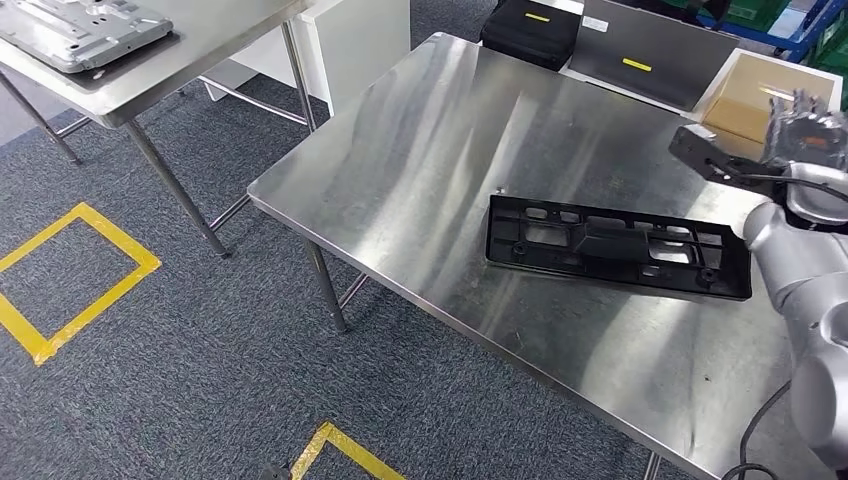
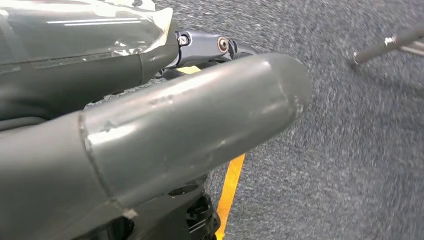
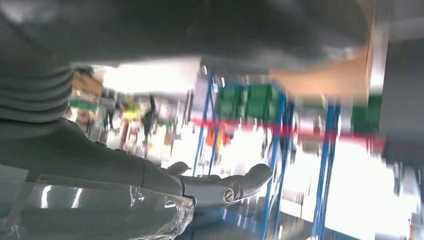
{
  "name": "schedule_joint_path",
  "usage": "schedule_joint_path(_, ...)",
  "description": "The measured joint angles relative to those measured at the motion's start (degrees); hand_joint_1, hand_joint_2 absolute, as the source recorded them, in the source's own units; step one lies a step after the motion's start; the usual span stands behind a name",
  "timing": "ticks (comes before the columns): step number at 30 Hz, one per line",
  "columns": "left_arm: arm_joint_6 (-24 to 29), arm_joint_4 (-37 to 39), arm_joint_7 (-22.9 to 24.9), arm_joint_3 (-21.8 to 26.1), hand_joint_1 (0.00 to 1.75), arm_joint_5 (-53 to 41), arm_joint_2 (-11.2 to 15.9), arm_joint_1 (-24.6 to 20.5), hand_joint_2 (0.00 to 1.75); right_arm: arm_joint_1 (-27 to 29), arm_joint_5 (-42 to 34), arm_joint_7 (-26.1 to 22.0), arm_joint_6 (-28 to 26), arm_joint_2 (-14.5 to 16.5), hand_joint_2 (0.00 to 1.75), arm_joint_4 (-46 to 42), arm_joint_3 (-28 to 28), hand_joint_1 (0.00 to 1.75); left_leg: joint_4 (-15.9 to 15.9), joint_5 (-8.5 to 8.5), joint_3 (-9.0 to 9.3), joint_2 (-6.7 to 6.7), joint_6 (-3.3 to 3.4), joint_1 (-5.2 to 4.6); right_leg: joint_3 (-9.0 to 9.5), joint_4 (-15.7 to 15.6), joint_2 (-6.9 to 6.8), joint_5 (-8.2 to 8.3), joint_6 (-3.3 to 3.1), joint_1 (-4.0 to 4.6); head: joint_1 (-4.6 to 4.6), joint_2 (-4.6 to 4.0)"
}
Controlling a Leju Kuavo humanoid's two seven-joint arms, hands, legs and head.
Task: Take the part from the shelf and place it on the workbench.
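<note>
The black part [image 1: 617, 247] lies flat on the steel surface [image 1: 420, 150] — placing looks done; right hand [image 1: 805, 125], beyond the part, fingers spread and empty, should withdraw.

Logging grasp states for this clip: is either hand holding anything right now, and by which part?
Nothing is held. The black part lies flat on the workbench; the right hand is raised above it, fingers apart. The left hand grips nothing.

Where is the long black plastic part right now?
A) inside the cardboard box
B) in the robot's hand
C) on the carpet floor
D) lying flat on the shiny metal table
D: the black plastic part lies flat on the steel workbench, with the right hand raised above and clear of it.
</note>
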Motion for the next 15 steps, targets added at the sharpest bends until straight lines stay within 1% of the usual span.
schedule_joint_path(3, 0.4, 0.0, -0.2, 1.4, 0.0, 1.5, -0.4, 0.0, 0.0, 0.8, -2.6, -4.4, -4.6, -4.3, 0.0, -3.5, -0.1, 0.0, 0.1, 0.0, -0.01, -0.26, 0.01, 0.01, 0.01, 0.0, -0.22, -0.02, 0.01, -0.01, 0.0, 0.0)
schedule_joint_path(5, 0.7, 0.0, -0.3, 2.3, 0.0, 2.1, -0.8, 0.0, 0.0, 4.7, -8.0, -6.9, -6.6, -9.0, 0.0, -8.5, -0.6, 0.0, 0.1, -0.06, 0.0, -0.53, 0.1, 0.07, 0.09, -0.1, -0.49, -0.08, 0.04, 0.0, -0.11, 0.0)
schedule_joint_path(7, 0.9, 0.0, -0.4, 3.2, 0.0, 2.5, -1.2, 0.1, 0.0, 13.1, -16.1, -7.9, -8.1, -15.4, 0.0, -16.5, -2.3, 0.0, 0.2, -0.19, 0.06, -1.12, 0.25, 0.28, 0.32, -0.4, -1.03, -0.28, 0.18, 0.15, -0.22, 0.0)
schedule_joint_path(8, 0.9, 0.0, -0.4, 3.6, 0.0, 2.7, -1.4, 0.2, 0.0, 19.5, -20.2, -7.9, -9.0, -19.0, 0.0, -21.6, -4.2, 0.0, 0.3, -0.29, 0.11, -1.55, 0.31, 0.42, 0.69, -0.5, -1.45, -0.45, 0.22, 0.32, -0.17, 0.0)
schedule_joint_path(9, 0.9, 0.0, -0.4, 4.0, 0.0, 2.9, -1.5, 0.3, 0.0, 27.1, -23.2, -8.1, -9.9, -22.1, 0.0, -27.2, -7.5, 0.0, 0.3, -0.43, 0.18, -1.97, 0.35, 0.53, 1.04, -0.6, -1.85, -0.62, 0.26, 0.5, -0.05, 0.0)
schedule_joint_path(10, 0.9, 0.0, -0.3, 4.3, 0.0, 3.0, -1.6, 0.4, 0.0, 35.3, -24.8, -8.8, -10.6, -24.2, 0.0, -33.2, -12.0, 0.0, 0.3, -0.58, 0.24, -2.25, 0.35, 0.59, 1.39, -0.7, -2.11, -0.74, 0.24, 0.63, 0.02, 0.0)
schedule_joint_path(11, 0.9, 0.0, -0.3, 4.7, 0.0, 3.1, -1.6, 0.5, 0.0, 43.8, -25.2, -10.2, -10.8, -25.3, 0.0, -39.4, -17.6, 0.0, 0.2, -0.72, 0.29, -2.4, 0.35, 0.61, 1.71, -0.7, -2.26, -0.83, 0.26, 0.73, 0.14, 0.0)
schedule_joint_path(12, 0.9, 0.0, -0.3, 5.1, 0.0, 3.1, -1.6, 0.6, 0.0, 51.2, -24.6, -12.2, -10.3, -25.0, 0.0, -45.1, -23.4, 0.0, 0.2, -0.83, 0.33, -2.35, 0.37, 0.57, 1.72, -0.7, -2.21, -0.86, 0.28, 0.71, 0.18, 0.0)
schedule_joint_path(13, 0.9, 0.0, -0.3, 5.4, 0.0, 3.2, -1.6, 0.5, 0.0, 57.9, -23.9, -14.8, -9.2, -23.8, 0.0, -50.9, -29.8, 0.0, 0.2, -0.9, 0.36, -2.21, 0.39, 0.53, 1.69, -0.7, -2.07, -0.87, 0.29, 0.65, 0.1, 0.0)
schedule_joint_path(14, 0.9, 0.0, -0.3, 5.7, 0.0, 3.2, -1.6, 0.4, 0.0, 63.2, -23.3, -17.1, -7.9, -22.4, 0.0, -55.9, -35.7, 0.0, 0.2, -0.95, 0.39, -2.08, 0.42, 0.48, 1.61, -0.7, -1.96, -0.91, 0.27, 0.58, 0.03, 0.0)
schedule_joint_path(15, 0.9, 0.0, -0.3, 5.9, 0.0, 3.2, -1.6, 0.3, 0.0, 67.5, -23.0, -19.0, -6.5, -20.7, 0.0, -60.6, -41.5, 0.0, 0.2, -0.98, 0.41, -1.94, 0.43, 0.45, 1.52, -0.7, -1.86, -0.95, 0.25, 0.5, -0.04, 0.0)
